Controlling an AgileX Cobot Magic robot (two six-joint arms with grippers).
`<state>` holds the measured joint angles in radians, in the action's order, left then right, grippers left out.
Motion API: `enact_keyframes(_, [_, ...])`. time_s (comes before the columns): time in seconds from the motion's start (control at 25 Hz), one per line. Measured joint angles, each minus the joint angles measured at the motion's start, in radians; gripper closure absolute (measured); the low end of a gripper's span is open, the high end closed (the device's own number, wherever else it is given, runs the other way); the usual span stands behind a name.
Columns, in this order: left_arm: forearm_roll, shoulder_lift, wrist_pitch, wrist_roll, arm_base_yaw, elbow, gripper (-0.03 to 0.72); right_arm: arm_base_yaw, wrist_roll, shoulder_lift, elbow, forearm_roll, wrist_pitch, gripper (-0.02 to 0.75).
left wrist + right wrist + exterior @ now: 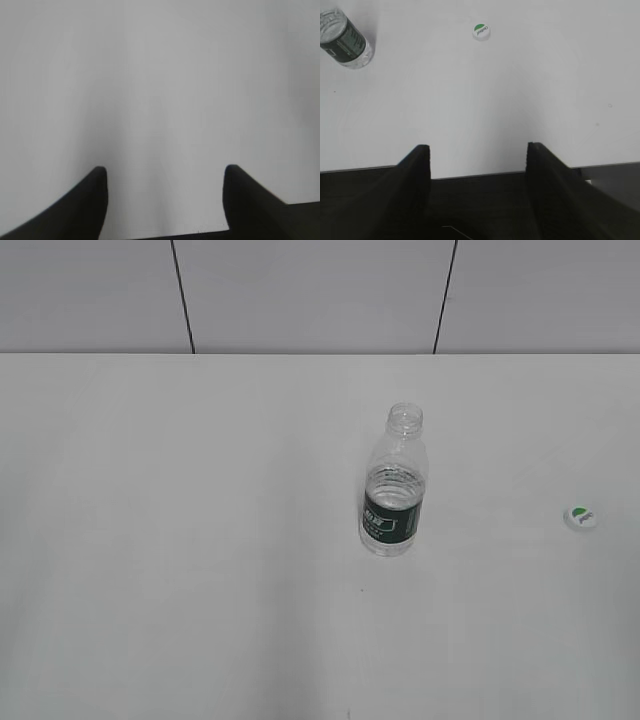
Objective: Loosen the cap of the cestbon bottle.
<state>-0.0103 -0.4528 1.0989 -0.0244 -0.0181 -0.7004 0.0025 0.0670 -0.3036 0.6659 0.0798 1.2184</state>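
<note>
This looks like a robot test room or lab, not a home or kitchen. The surface (200,570) is plain, matte white, filling nearly all of each view. Behind it stands a pale grey wall (310,295) of large flat panels split by thin dark seams (183,295). Lighting is even and flat, with only soft shadows. Ahead of the right hand (477,150), the surface carries just two small things: a clear bottle (345,40) off to its far left and a loose cap (481,32) straight ahead. Ahead of the left hand (165,172) only bare white surface shows.
</note>
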Motion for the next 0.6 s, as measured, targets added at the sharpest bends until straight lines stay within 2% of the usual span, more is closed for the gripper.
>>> enact_keyframes(0.32, [0.01,0.417,-0.015,0.024,0.0,0.123,0.252,0.0,0.063,0.262,-0.127,-0.006,-0.039,0.273])
enact_keyframes(0.6, [0.02,0.447,-0.027,0.024,0.0,0.155,0.252,0.0,0.068,0.309,-0.149,-0.001,-0.117,0.273])
